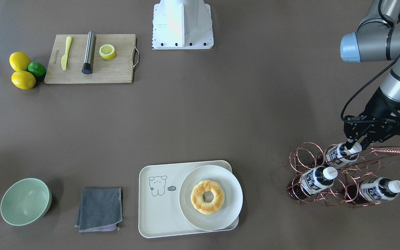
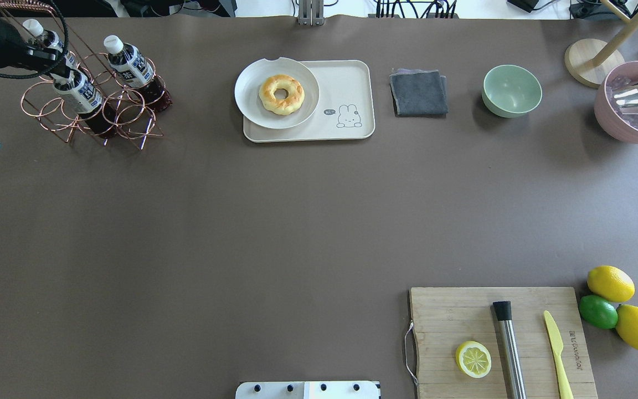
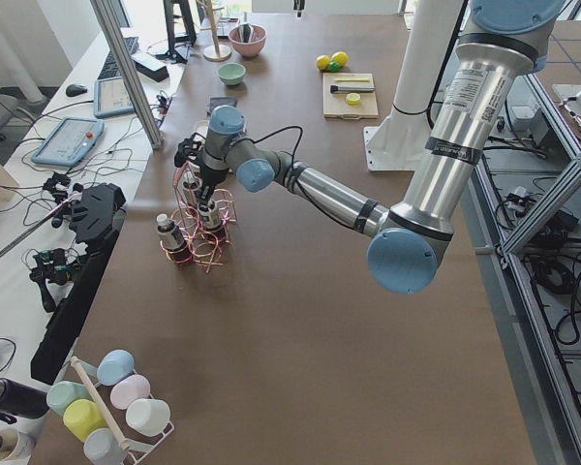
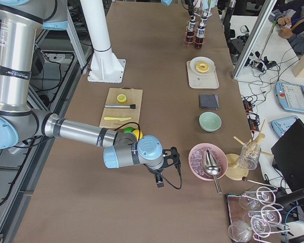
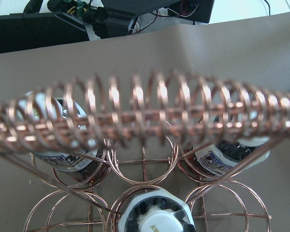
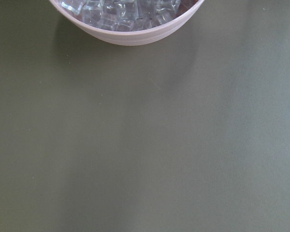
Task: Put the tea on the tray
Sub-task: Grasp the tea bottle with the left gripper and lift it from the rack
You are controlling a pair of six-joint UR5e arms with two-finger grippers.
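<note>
Three alike tea bottles lie in a copper wire rack (image 1: 307,157). My left gripper (image 1: 356,144) reaches down on the top tea bottle (image 1: 339,155), its fingers standing on either side of the white cap; it has closed on the cap. The bottle still sits in the rack. That cap (image 5: 154,220) fills the bottom of the left wrist view behind the rack's coil (image 5: 145,111). The cream tray (image 1: 155,215) with the bear drawing lies to the side, apart from the rack. My right gripper (image 4: 161,181) hangs over the table by a pink bowl; I cannot tell whether it is open or shut.
A round white plate (image 1: 234,203) with a donut (image 1: 207,197) covers half of the tray. The two other bottles (image 1: 314,180) (image 1: 377,189) lie lower in the rack. A grey cloth (image 1: 99,208), a green bowl (image 1: 24,201), a cutting board (image 1: 116,66) and a pink ice bowl (image 2: 629,124) stand around.
</note>
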